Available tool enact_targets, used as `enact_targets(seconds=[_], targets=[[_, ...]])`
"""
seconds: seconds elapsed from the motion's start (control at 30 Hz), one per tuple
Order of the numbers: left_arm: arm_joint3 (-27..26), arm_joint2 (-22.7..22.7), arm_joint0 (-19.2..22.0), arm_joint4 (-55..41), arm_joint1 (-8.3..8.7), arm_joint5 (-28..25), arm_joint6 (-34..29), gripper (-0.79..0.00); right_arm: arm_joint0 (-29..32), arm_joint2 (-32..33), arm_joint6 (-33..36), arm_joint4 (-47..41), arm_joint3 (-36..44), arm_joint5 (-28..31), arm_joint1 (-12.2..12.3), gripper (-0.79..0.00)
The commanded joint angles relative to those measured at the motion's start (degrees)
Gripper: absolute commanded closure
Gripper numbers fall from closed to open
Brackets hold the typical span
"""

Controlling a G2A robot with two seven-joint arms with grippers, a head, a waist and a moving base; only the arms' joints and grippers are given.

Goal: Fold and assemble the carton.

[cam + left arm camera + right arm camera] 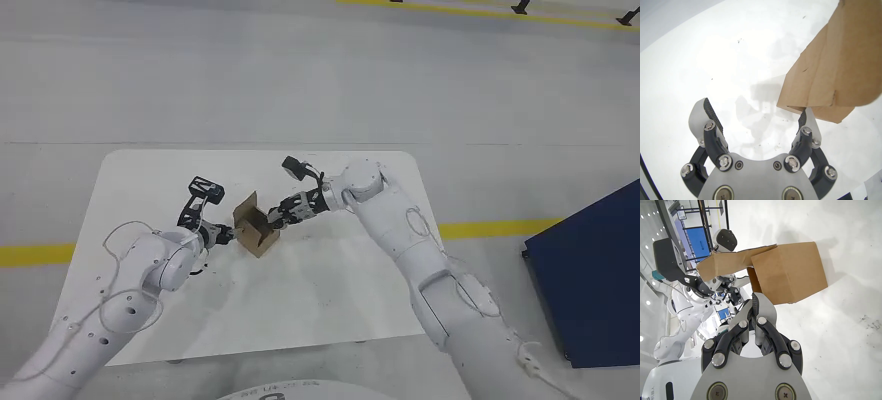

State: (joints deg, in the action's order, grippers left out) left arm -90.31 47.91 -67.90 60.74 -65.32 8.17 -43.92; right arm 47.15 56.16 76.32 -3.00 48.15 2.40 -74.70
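The carton (pixel 256 228) rests near the middle of the table (pixel 330 300), between the two arms, with its open end turned partly toward the right gripper (pixel 754 298). The body is formed into a rectangular tube. One long flap (pixel 721 262) stands out from the open end, unfolded. The assembly is therefore judged to be partly complete, with the end not yet closed.

The left gripper (pixel 755 107) is held close to the table with its fingers spread wide. One fingertip (pixel 803 114) is placed at the lower edge of the carton. Whether it touches the cardboard cannot be confirmed. This placement is judged to serve as a stop, so that the carton is kept from sliding when it is pushed from the other side.

The right gripper is positioned opposite, just beside the rim of the open end. Its fingers are pressed together, and nothing is seen between the pads. The closed tip is judged to be used as a narrow pusher, suited to tucking rather than grasping.

For the next move, the protruding flap is expected to need folding across the opening while the body is braced. Care is called for, since light cardboard may be skewed or tipped if force is applied off-centre
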Motion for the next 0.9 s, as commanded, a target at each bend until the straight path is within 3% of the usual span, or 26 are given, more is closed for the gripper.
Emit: enact_targets(seconds=[0.0,0.37,0.53,0.87], targets=[[0.3,-0.1,0.3,0.3,-0.18,0.1,-0.1,-0.785,-1.0,-0.8,-0.1,-0.4,-1.5,-0.8,-0.4,0.000],[0.7,1.0,0.7,-1.5,-1.02,-0.8,0.8,-0.785,-3.5,-0.9,-0.9,-5.8,-8.7,4.5,-1.3,0.000],[0.7,2.4,0.4,-4.2,-1.18,-2.3,1.5,-0.785,-4.8,-2.2,-4.8,-4.9,-10.4,-1.2,-1.9,0.000],[3.9,1.4,2.4,-4.4,-2.32,-1.6,1.4,-0.785,-8.1,-7.8,-1.4,-2.0,-13.0,-7.5,-4.2,0.000]])
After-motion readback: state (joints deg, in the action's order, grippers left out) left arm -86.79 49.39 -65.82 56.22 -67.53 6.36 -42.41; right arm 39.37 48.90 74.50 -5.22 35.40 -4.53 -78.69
